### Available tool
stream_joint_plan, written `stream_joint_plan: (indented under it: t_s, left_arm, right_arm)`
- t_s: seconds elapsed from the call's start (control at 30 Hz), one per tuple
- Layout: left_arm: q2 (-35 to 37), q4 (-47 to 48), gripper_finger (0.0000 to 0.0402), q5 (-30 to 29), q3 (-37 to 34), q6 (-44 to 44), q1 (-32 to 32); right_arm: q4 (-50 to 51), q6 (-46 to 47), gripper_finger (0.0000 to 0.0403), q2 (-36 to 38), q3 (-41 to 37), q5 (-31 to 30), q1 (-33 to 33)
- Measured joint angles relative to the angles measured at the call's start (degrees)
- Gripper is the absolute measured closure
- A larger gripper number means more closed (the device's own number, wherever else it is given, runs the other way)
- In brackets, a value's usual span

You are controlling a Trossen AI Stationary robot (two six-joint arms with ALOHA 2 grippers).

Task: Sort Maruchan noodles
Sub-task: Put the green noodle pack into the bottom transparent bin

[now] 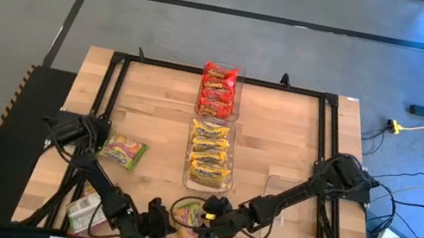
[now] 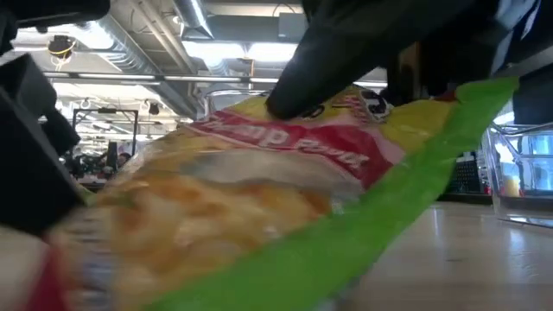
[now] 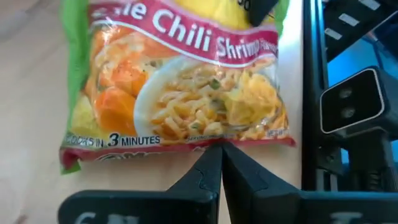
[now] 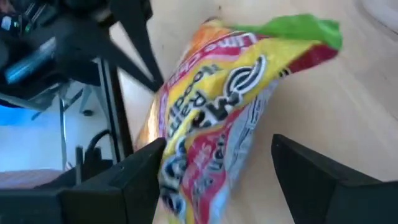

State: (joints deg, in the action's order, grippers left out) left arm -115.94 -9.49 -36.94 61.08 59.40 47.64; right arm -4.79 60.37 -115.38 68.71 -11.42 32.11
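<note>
Sitting near the tabletop's front edge, about midway along it: the green-edged Lime Chili Shrimp packet [image 1: 190, 218], propped at a tilt rather than lying flat. Straddling it from the right side, the right tool [image 4: 211, 177], fingers spread wide on either flank of the wrapper and not yet pinching. Pointing at the packet's long bottom side from the front-left corner side, the left tool [image 3: 222, 163], clenched tight on nothing, tips just beside the wrapper. Looking light, crinkly and slick, that wrapper, likely sliding or buckling under a loose pinch; probably brittle inside too, the noodle block, so squeezing hard risking a crack. Best bet: gripping across the short width at mid-body, or by the flat crimped end seam. Waiting already sorted along the tabletop's centre line, the red packets [image 1: 218, 89] toward the back edge and the yellow packets [image 1: 209, 155] nearer the middle. Lying loose toward the left edge, another green packet [image 1: 121, 150], plus one more packet [image 1: 83, 209] at the front-left corner. Standing near the right edge, a clear empty bin [image 1: 293, 212], close by the right arm. Crowding the work: both arms converging on one packet, little room between them.
</note>
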Motion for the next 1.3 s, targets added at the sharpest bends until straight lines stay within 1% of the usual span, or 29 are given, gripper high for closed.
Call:
stream_joint_plan:
  t_s: [0.13, 0.3, 0.6, 0.73, 0.83, 1.0, 1.1, 1.2, 1.3]
  left_arm:
    - [-1.7, -0.9, 0.0396, -0.2, 0.0, 0.0, -0.4]
    - [-3.4, -3.3, 0.0396, -0.4, 0.0, -1.0, -1.6]
    - [-4.4, -8.5, 0.0396, 0.5, 0.0, -5.4, -3.5]
    - [-4.4, -9.7, 0.0396, 1.1, 0.0, -5.9, -3.9]
    - [-4.4, -9.9, 0.0396, 1.0, 0.0, -5.9, -3.5]
    - [-4.0, -8.9, 0.0396, -1.2, 0.0, -5.7, -1.8]
    - [-2.8, -8.7, 0.0396, -1.2, 0.0, -5.7, -0.7]
    - [-1.1, -8.3, 0.0396, -1.7, 0.1, -5.3, 1.0]
    - [0.0, -5.7, 0.0396, -1.6, 0.1, -3.6, 3.0]
  right_arm:
    - [-2.3, 0.9, 0.0139, -1.5, 0.0, -0.8, -0.9]
    - [-6.3, 1.1, 0.0139, -2.6, 0.0, 0.4, -1.9]
    - [-5.7, -0.7, 0.0139, -2.6, 0.0, 0.7, -1.8]
    - [-5.5, -1.6, 0.0146, -2.6, 0.0, 2.5, -1.8]
    - [-5.5, -2.9, 0.0175, -2.6, 0.0, 2.9, -1.8]
    - [-6.1, -6.1, 0.0251, -2.6, 0.0, 3.5, -1.8]
    - [-6.4, -8.2, 0.0288, -2.6, 0.0, 3.7, -1.7]
    - [-6.2, -11.0, 0.0310, -2.6, 0.0, 2.9, -1.7]
    - [-6.1, -13.8, 0.0316, -2.3, 0.0, 2.5, -1.7]
